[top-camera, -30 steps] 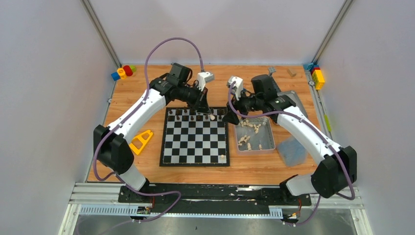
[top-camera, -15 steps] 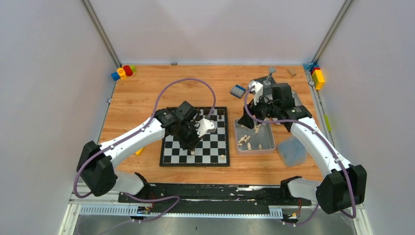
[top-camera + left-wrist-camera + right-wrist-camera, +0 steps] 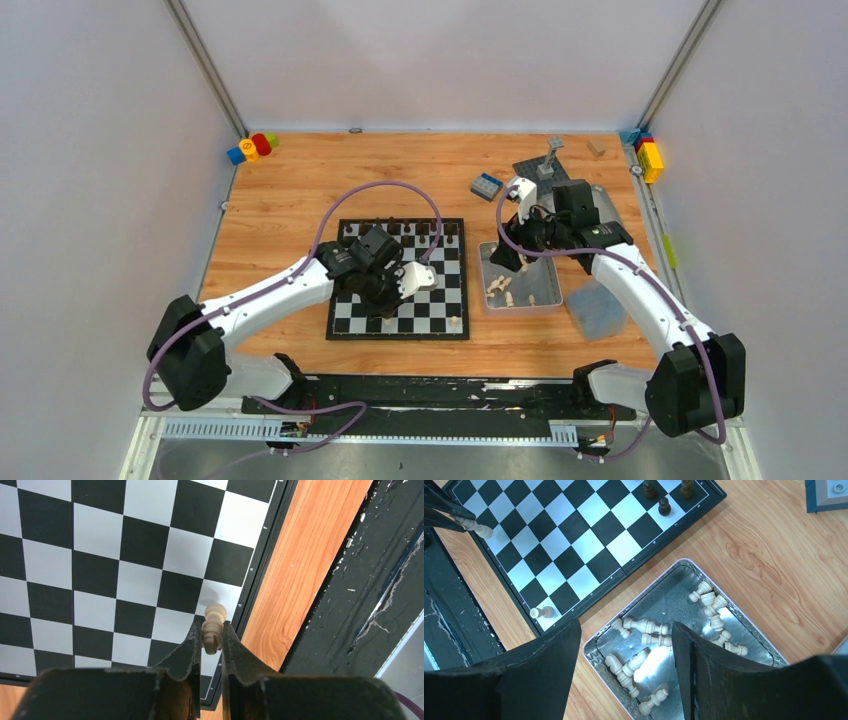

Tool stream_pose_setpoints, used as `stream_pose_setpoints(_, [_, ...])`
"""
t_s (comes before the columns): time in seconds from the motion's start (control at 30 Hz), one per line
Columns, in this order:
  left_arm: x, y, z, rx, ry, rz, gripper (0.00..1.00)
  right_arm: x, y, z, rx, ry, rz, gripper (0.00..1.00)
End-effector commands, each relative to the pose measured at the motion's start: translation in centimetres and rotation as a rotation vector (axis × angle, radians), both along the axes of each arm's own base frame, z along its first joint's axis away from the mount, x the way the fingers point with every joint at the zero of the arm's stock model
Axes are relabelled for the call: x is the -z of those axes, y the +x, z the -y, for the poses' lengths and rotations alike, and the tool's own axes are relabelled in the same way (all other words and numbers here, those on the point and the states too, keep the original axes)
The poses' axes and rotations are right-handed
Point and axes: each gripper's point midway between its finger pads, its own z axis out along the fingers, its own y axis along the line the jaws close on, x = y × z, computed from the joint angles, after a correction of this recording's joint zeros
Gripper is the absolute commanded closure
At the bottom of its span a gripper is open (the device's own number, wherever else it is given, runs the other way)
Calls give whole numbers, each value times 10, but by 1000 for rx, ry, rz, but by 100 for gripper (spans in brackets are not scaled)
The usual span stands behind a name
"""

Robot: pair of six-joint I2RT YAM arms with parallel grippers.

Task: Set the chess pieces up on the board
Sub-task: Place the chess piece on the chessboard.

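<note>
Robotics lab test cell: a left arm (image 3: 270, 295) and a right arm (image 3: 640, 290), white and black, bolted to a black base rail (image 3: 440, 392) at a wooden table (image 3: 290, 190), boxed in by grey panels (image 3: 100, 150) on aluminium struts (image 3: 205, 70), purple cables (image 3: 380, 187) looping overhead.

Glossy board (image 3: 589, 545), shiny metal tin (image 3: 674, 592), pale wood pieces (image 3: 644, 626), woodgrain table (image 3: 764, 555)

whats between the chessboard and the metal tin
Just a bare strip of wooden table; the board and tin sit apart, not touching. The right wrist view shows it.
</note>
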Motion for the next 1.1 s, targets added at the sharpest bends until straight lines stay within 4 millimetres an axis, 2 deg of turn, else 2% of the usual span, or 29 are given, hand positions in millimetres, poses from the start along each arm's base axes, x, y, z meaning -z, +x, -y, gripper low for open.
stream_pose_setpoints(0.0, [-12,6,10,32,-73,76,82,-8,3,3,-3,-3,57,32])
stream_pose_setpoints(0.63, [6,-1,10,40,-47,44,77,-6,3,4,3,-7,55,32])
stream_pose_setpoints(0.87, [18,-3,5,43,-12,37,76,-7,3,5,6,-12,60,32])
stream_pose_setpoints(1.0, [17,-2,5,40,-9,43,67,-6,4,6,8,-17,62,32])
stream_pose_setpoints(1.07, [11,0,5,33,-17,64,56,-5,4,6,10,-20,61,32])
